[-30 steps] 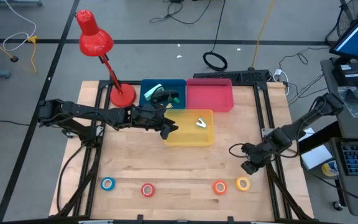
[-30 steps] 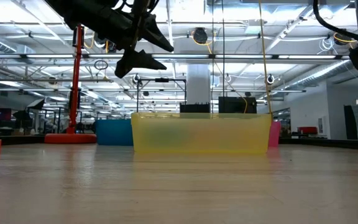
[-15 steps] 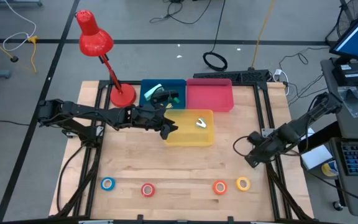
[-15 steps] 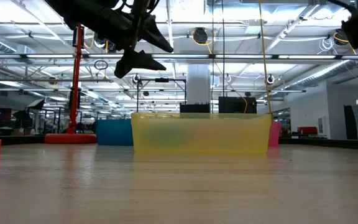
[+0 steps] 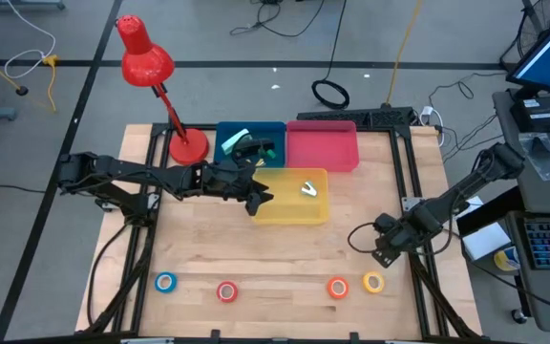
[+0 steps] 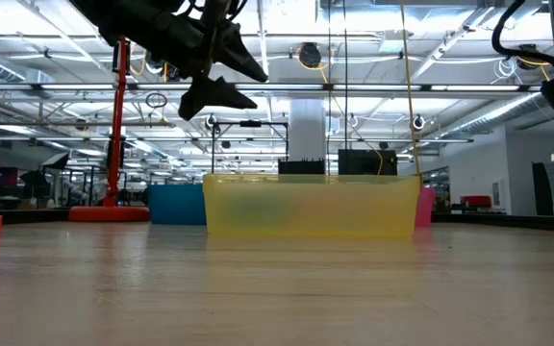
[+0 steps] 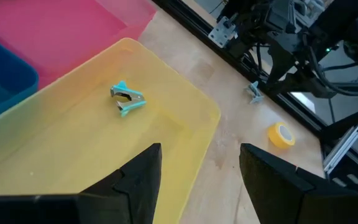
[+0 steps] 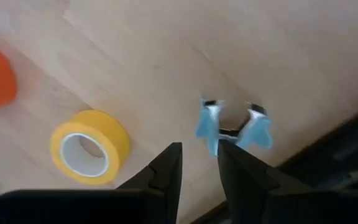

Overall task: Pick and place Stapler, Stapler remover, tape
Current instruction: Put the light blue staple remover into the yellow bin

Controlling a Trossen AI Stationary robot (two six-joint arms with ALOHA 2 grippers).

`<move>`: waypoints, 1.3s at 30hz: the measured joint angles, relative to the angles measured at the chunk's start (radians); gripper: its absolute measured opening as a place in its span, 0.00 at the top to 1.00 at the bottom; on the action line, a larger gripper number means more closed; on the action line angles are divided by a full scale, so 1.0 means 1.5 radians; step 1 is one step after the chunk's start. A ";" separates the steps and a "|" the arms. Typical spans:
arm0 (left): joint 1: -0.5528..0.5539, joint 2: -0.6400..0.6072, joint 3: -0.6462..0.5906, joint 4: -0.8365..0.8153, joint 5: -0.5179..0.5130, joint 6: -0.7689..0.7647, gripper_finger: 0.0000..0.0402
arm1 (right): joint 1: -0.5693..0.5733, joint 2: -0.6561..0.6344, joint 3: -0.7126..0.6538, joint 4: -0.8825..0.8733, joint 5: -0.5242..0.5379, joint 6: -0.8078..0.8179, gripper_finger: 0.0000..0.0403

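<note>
You are viewing a pale wooden surface (image 5: 275, 253) carrying three plastic bins; the translucent yellow rectangular bin (image 5: 291, 212) serves as the landmark.

The left gripper (image 5: 261, 198) is hovering over the yellow bin's left edge, raised well above it as the low view shows. Its fingers (image 7: 135, 180) are standing apart and are holding nothing. A small teal staple remover (image 7: 127, 99) is lying on the floor of the yellow bin. A second, pale blue staple remover (image 8: 232, 127) is lying on the bare surface well to the right of the yellow bin, near the dark frame rail.

The right gripper (image 5: 382, 256) is hanging to the right of the yellow bin and nearer the front edge, above that second remover. Its fingers (image 8: 166, 168) are set to a narrow gap and are gripping nothing.

The blue rectangular bin (image 5: 225, 134) is sitting just behind the yellow bin on the left and is holding a dark stapler (image 5: 254, 149) with a pale item beside it. The pink rectangular bin (image 5: 322, 145) is sitting behind the yellow bin on the right.

Four small tape rolls are lying in a row in front of the yellow bin: blue tape roll (image 5: 165, 282), red tape roll (image 5: 226, 290), orange tape roll (image 5: 338, 287) and yellow tape roll (image 5: 373, 282). The yellow roll is lying near the second remover, not touching it.

A red desk lamp (image 5: 146, 59) is standing to the left of the blue bin.
</note>
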 joint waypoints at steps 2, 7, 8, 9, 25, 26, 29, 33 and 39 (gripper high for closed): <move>-0.002 0.000 0.000 0.001 0.000 0.021 0.46 | 0.000 0.010 0.000 0.010 0.003 -0.004 0.77; -0.012 0.000 0.000 0.021 -0.001 0.090 0.46 | 0.000 0.036 0.000 0.016 0.002 -0.006 0.76; -0.015 0.000 0.000 0.027 -0.001 0.098 0.46 | 0.000 0.041 0.000 0.021 0.000 -0.007 0.76; -0.017 0.000 0.000 0.032 -0.001 0.105 0.46 | 0.000 0.045 0.000 0.027 0.000 -0.008 0.76; -0.023 0.000 0.000 0.033 -0.012 0.109 0.46 | 0.000 0.084 0.000 0.023 -0.003 -0.003 0.76; -0.023 0.000 0.000 0.033 -0.012 0.107 0.46 | 0.000 0.088 0.000 0.023 -0.003 -0.001 0.76; -0.023 0.000 0.000 0.033 -0.011 0.082 0.46 | 0.000 0.101 0.000 0.023 -0.003 -0.001 0.77; -0.023 0.000 0.000 0.033 -0.011 0.040 0.46 | 0.000 0.116 -0.012 0.038 -0.003 0.004 0.76; -0.023 0.000 0.000 0.033 -0.011 0.040 0.46 | 0.002 0.121 -0.073 0.125 -0.017 0.033 0.77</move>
